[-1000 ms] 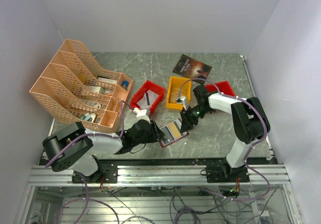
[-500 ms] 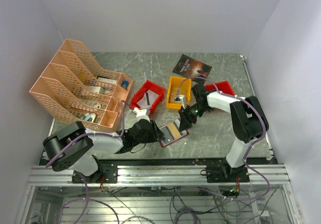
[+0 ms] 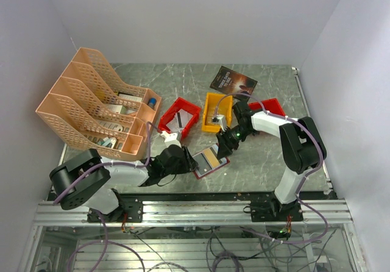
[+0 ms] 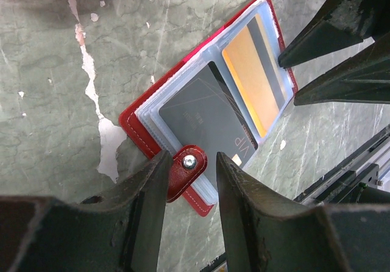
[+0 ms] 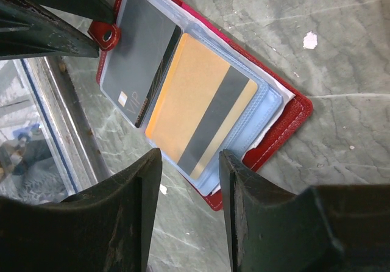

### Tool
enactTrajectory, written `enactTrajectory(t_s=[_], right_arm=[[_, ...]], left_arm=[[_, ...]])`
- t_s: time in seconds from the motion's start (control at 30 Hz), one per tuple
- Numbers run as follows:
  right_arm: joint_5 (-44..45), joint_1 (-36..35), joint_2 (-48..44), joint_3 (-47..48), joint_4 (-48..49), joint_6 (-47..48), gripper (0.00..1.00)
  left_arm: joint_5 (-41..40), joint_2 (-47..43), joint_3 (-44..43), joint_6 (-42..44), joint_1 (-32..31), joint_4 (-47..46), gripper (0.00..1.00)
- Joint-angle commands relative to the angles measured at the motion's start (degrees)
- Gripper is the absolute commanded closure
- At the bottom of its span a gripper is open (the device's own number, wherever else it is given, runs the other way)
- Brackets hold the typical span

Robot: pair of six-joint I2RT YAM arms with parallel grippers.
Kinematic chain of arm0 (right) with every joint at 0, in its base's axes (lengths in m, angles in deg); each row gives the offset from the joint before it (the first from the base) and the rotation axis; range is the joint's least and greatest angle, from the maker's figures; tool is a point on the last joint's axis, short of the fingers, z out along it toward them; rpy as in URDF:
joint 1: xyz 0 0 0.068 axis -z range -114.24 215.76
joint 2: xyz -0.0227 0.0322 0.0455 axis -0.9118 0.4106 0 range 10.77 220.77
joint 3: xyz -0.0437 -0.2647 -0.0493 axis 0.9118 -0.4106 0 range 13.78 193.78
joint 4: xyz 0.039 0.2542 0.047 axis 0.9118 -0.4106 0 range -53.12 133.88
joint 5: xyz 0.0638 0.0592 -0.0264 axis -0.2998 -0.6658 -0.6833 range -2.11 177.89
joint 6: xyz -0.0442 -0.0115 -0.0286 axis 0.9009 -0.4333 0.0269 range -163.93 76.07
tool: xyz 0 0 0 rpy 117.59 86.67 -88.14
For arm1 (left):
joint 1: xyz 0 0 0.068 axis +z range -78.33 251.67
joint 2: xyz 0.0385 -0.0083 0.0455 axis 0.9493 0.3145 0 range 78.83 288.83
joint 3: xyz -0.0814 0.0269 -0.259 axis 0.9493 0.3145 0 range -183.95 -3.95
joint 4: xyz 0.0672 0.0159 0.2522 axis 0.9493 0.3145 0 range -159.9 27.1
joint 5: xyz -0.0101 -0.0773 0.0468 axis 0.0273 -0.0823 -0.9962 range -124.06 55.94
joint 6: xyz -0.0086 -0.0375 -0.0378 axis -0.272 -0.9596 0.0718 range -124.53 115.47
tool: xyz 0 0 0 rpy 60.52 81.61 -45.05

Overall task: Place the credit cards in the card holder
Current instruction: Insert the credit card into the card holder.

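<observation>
At the near edge of the counter (image 3: 262, 162), between the two arms, the card holder (image 3: 209, 160) lies opened flat with its clear pockets facing up. Two credit cards already sit in those pockets: a dark grey card (image 4: 204, 116) in the pocket next to the snap tab (image 4: 187, 168), and an orange card (image 5: 198, 107) with a dark stripe in the pocket beside it. The left gripper (image 3: 194, 160) hangs low over the tab end. Its jaws are partly apart and straddle the tab rather than pinching it, with a sliver of gap on one side. The right gripper (image 3: 223, 147) hovers over the opposite end, its jaws likewise apart and holding nothing, so the orange card looks seated and let go. At least two cards therefore seem done. No loose card shows near the holder. A pale flat thing in the nearer red bin (image 3: 178, 118) could be another, but it is too small to tell. If so, fetching it is what remains. The counter is grey-green marbled stone with white chips. Farther back stand a yellow bin (image 3: 216, 110), a second red bin (image 3: 268, 107), a dark booklet (image 3: 233, 80) and a peach file rack (image 3: 97, 104), all enclosed by plain white walls.
</observation>
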State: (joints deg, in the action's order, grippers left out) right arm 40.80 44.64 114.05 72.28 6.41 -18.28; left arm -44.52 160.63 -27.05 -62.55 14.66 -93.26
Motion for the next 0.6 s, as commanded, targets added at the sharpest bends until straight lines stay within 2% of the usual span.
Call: enactTrajectory(t_s=[0.0,0.3,0.53,0.57], right_arm=[[2.84,-0.35,-1.16,0.04,2.09,-0.94,0.56],[1.94,-0.32,-1.66,0.26,2.14,-0.85,0.55],[1.16,-0.32,-0.43,0.65,1.41,-0.56,0.55],[1.18,-0.34,-0.37,0.73,1.4,-0.55,0.54]], left_arm=[[-2.23,-2.02,-1.01,1.42,0.32,4.23,0.52],[-2.3,-5.77,-2.12,2.47,0.32,5.98,0.53],[0.54,-6.53,-3.67,1.73,0.32,1.03,0.59],[1.23,-5.73,-4.36,1.77,0.32,-0.03,0.63]])
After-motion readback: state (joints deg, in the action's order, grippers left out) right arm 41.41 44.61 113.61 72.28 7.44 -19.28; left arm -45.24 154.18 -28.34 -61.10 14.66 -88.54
